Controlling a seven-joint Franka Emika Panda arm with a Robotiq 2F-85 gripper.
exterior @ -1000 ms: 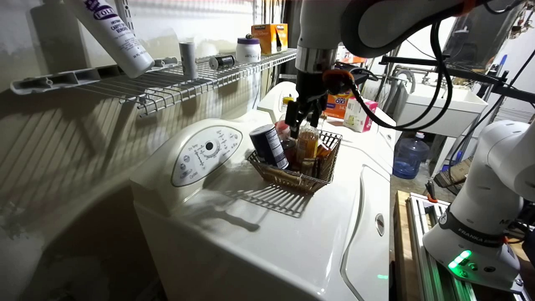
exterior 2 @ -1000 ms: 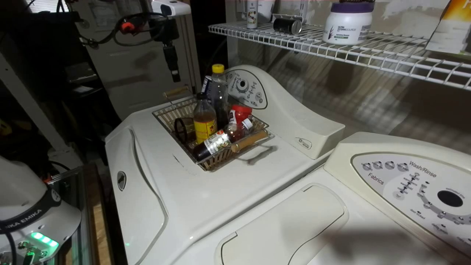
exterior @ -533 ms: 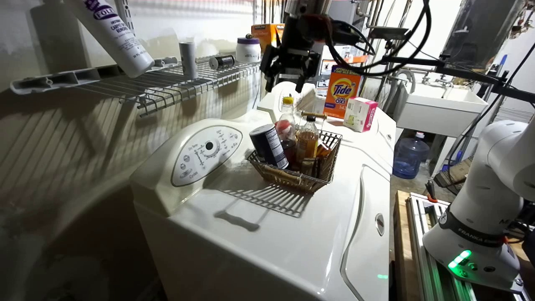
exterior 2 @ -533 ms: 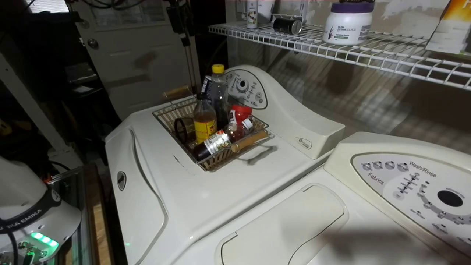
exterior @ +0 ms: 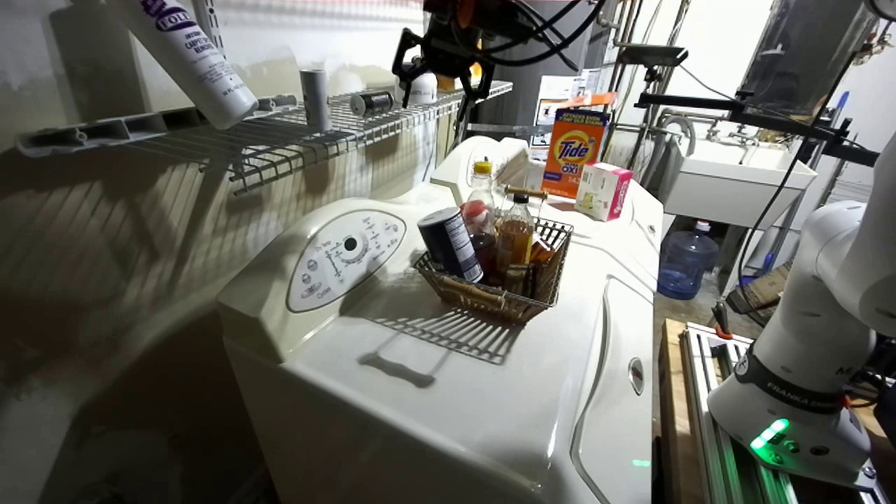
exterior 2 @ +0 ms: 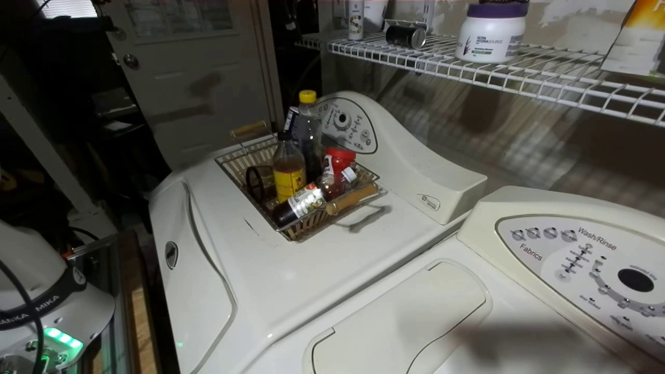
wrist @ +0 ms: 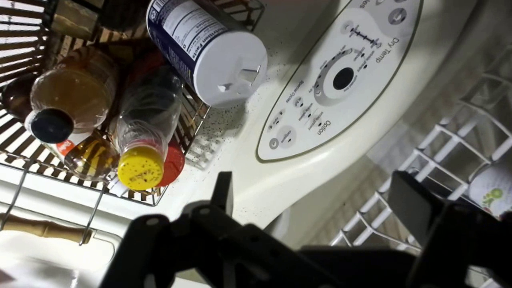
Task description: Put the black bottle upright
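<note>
The black bottle [exterior: 372, 103] lies on its side on the wire shelf in both exterior views [exterior 2: 406, 37], between an upright greyish cylinder and a white jar. In the wrist view a dark patch on the shelf behind the right finger may be it; mostly hidden, I cannot tell. My gripper [exterior: 434, 110] is open and empty. In an exterior view it hangs near shelf height, right of the bottle, overlapping the white jar. In the wrist view the fingers [wrist: 318, 200] are wide apart, with the right finger over the shelf's front edge.
The wire shelf [exterior: 280, 157] holds the greyish cylinder [exterior: 316, 101], the purple-lidded white jar [exterior 2: 491, 34] and an orange box [exterior 2: 636, 39]. A large white bottle [exterior: 199, 66] leans at the shelf's end. Below, a basket [exterior: 483, 297] of bottles stands on the dryer [exterior: 462, 413].
My gripper has risen from above the basket and moved left toward the shelf in an exterior view. Its fingers now show wide apart. The bottle and the basket have not moved.
</note>
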